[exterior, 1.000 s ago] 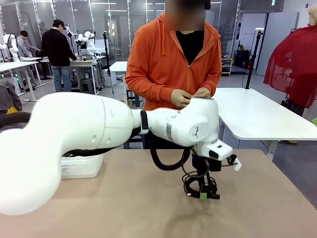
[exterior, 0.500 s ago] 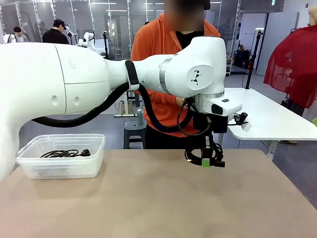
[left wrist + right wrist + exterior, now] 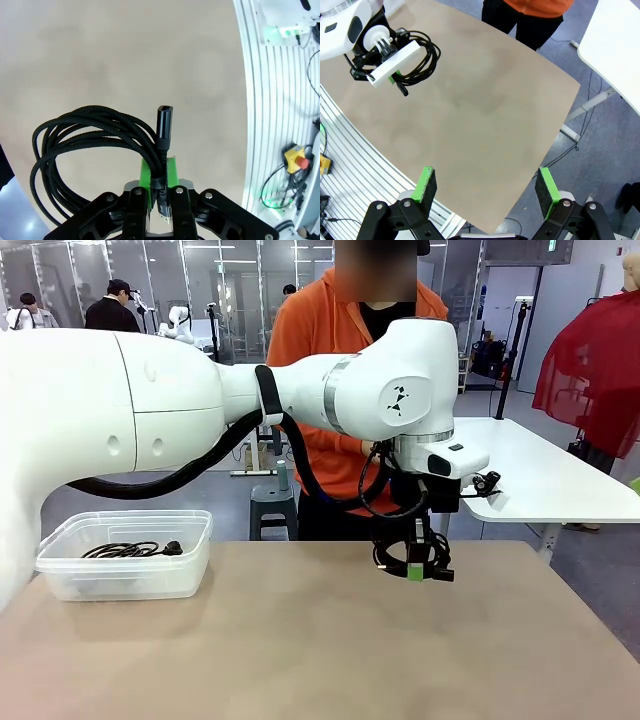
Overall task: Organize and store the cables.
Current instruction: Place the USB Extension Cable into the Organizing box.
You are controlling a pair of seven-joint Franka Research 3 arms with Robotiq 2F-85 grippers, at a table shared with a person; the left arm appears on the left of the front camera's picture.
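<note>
My left gripper hangs above the right middle of the tan table, shut on a coiled black cable that is clear of the tabletop. In the left wrist view the fingers pinch the bundle near its plug, and the loops fan out to the left. Another cable lies in the clear plastic bin at the table's far left. My right gripper is open with nothing between its green pads. From high above the table's edge it looks at the left gripper and its cable.
A person in an orange hoodie stands at the far side of the table, right behind my left arm. A white table stands beyond on the right. A ribbed white base runs along the table's near edge.
One second ago the cable bundle was down at the tabletop. My left arm has lifted it up, and it has hardly moved in the last half second.
</note>
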